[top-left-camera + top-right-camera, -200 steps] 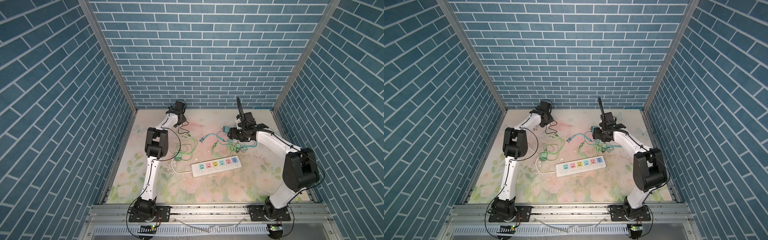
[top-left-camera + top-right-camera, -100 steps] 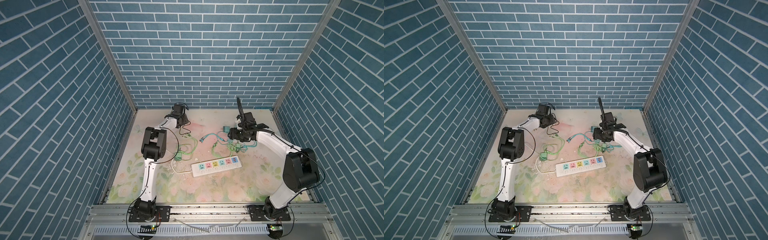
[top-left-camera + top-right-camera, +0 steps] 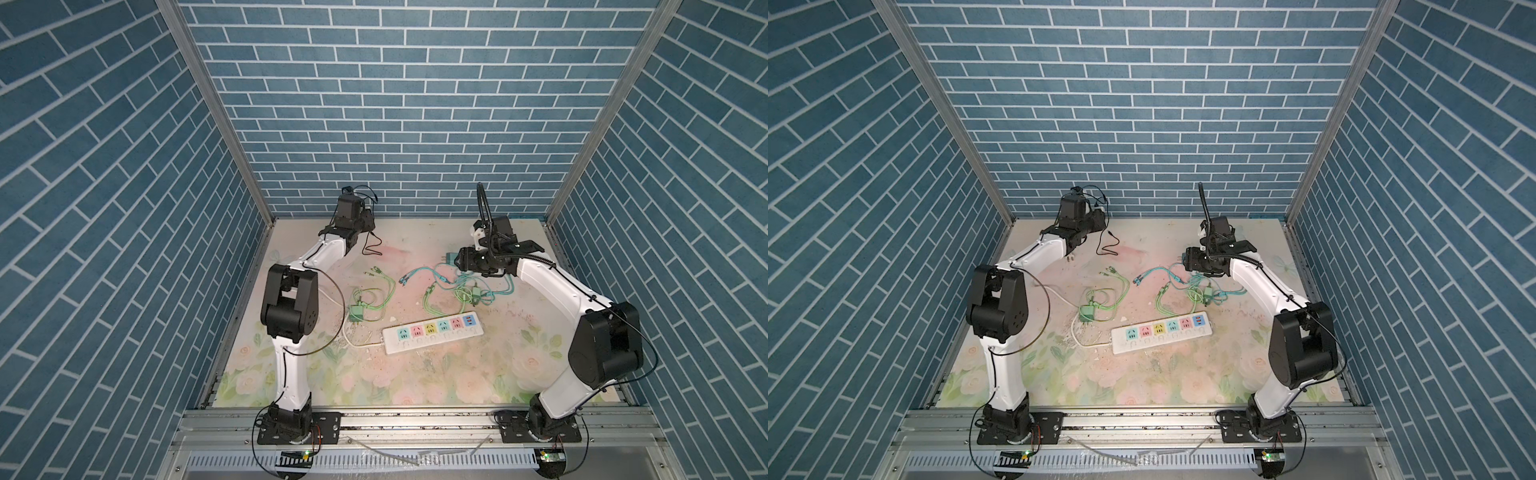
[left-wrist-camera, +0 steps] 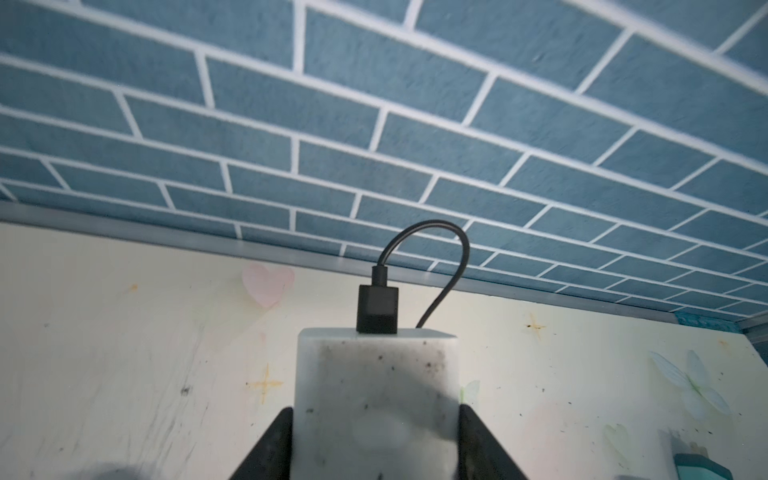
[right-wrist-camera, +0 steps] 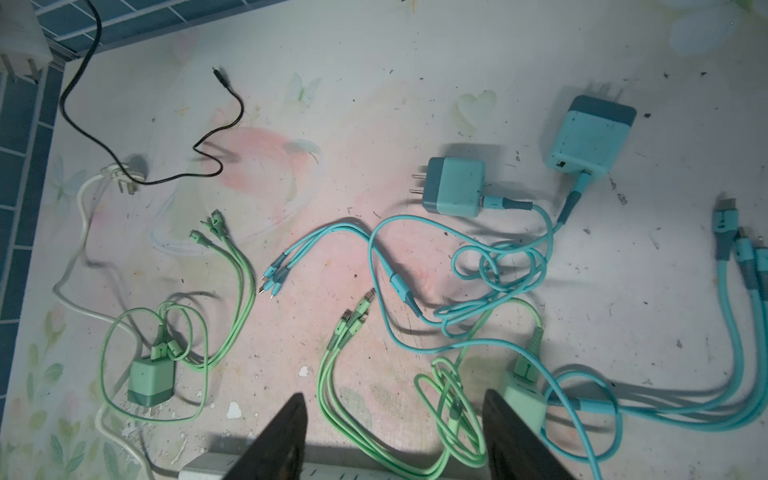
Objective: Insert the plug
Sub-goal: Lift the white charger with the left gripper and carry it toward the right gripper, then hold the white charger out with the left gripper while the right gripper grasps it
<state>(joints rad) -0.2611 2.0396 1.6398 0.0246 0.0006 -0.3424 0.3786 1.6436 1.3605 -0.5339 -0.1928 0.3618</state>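
My left gripper (image 4: 376, 432) is shut on a white plug (image 4: 376, 386), one black finger on each side of it. A black cable (image 4: 440, 266) comes out of the plug's end. In both top views this gripper (image 3: 365, 219) (image 3: 1096, 216) is raised near the back wall, and the black cable (image 3: 370, 245) hangs to the mat. The white power strip (image 3: 432, 332) (image 3: 1160, 330) with coloured sockets lies mid-table. My right gripper (image 5: 395, 436) is open above green cables (image 5: 374, 415) with nothing between its fingers, at the right rear in both top views (image 3: 461, 262).
Two teal plugs (image 5: 455, 187) (image 5: 592, 137) with teal cables lie on the floral mat. A green plug (image 5: 150, 382) (image 3: 356, 311) lies left of the strip. A pale green plug (image 5: 523, 399) sits beside my right finger. The strip's white lead (image 5: 75, 257) runs along the left.
The left arm's elbow has swung to the left and its gripper has turned with the white plug toward the back wall. The right arm has risen slightly.
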